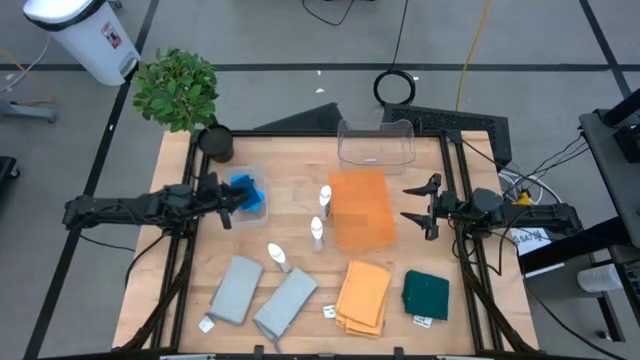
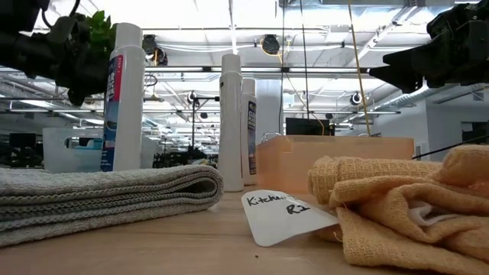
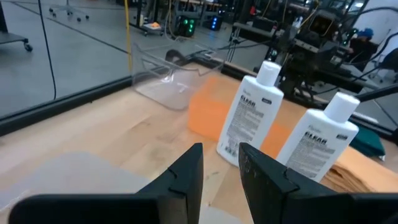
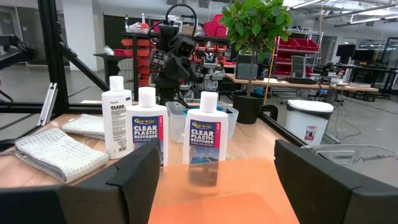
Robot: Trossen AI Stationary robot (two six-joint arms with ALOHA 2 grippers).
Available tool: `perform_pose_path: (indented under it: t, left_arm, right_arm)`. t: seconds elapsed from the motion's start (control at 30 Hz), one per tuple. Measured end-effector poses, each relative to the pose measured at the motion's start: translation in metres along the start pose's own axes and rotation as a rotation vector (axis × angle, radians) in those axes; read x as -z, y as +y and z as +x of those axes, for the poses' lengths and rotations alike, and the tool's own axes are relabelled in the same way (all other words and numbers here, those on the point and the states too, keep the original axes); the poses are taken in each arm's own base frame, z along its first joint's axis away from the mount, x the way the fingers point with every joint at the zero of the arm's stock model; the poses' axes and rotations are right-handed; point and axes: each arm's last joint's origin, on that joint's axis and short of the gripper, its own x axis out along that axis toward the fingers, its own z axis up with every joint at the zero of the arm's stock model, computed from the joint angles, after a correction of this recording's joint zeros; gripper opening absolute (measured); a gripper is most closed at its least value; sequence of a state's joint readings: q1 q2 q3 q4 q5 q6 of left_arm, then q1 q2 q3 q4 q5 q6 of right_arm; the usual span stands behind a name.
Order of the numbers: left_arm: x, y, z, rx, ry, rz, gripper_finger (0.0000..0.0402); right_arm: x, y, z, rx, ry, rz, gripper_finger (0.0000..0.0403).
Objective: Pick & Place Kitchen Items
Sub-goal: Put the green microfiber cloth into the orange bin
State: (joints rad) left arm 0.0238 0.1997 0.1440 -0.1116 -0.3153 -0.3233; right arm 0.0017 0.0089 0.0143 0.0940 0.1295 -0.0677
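Before right hand point(image 4: 211, 180), fingers wide: bottles point(image 4: 208, 130) labelled "Clear Plastic Restorer"; left hand point(image 3: 221, 165) narrowly parted.

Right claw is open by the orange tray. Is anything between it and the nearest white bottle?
Nothing visible blocks it. The right claw stands open at the right edge of the orange tray; the nearest white bottle stands upright at the tray's left edge. Only the flat, bare tray lies between them, as the right wrist view also shows.
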Motion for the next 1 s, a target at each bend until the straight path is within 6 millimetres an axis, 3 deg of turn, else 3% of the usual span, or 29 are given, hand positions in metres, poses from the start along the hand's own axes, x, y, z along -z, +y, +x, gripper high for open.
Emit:
perform_pose_path:
  t: [0.37,0.7,1.0]
  left_arm:
    - [0.002,-0.001,0.001,0.053,0.014,0.055,0.0108]
    - [0.028,0.004,0.009,0.085,-0.004,0.055,0.0108]
    - [0.028,0.003,0.009,0.135,0.004,0.101,0.0108]
  right_arm:
    - [0.000,0.000,0.000,-0.001,-0.001,0.000,0.0279]
    - [0.000,0.000,0.000,0.000,-0.001,0.000,0.0279]
    - [0.000,0.000,0.000,0.000,0.000,0.000,0.0279]
